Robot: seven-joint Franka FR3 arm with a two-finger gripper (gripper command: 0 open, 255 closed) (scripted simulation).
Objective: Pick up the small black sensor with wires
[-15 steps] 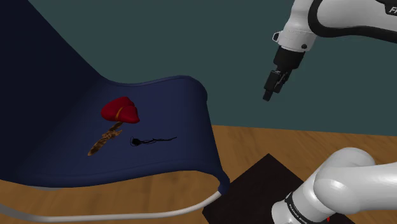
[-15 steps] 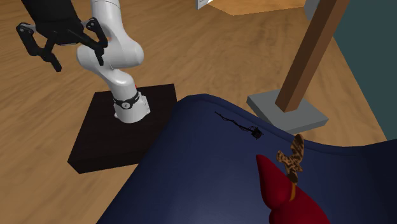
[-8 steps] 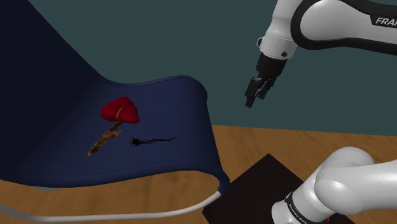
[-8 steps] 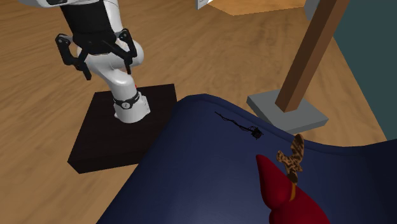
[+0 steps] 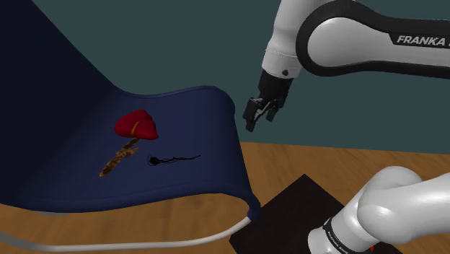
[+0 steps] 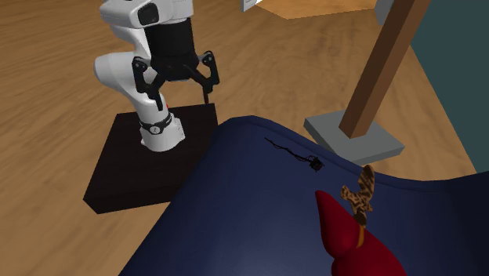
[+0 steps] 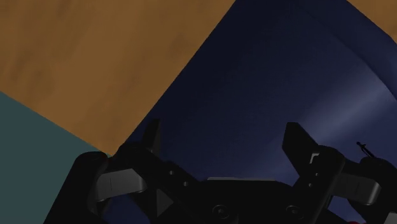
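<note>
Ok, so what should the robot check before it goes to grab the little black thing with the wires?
1. Fingers open: ok. The gripper's fingers stand apart.
2. Gripper empty: ok. Nothing sits between the fingers.
3. Sensor in sight: ok. The small black sensor lies on the dark blue seat, with its wires trailing away from it.
4. Gripper over the sensor: not ok. It hangs up by the seat's edge, well away from the sensor.
5. Room around the sensor: ok. The red thing and the brown speckled thing lie close by but apart from it.
</note>
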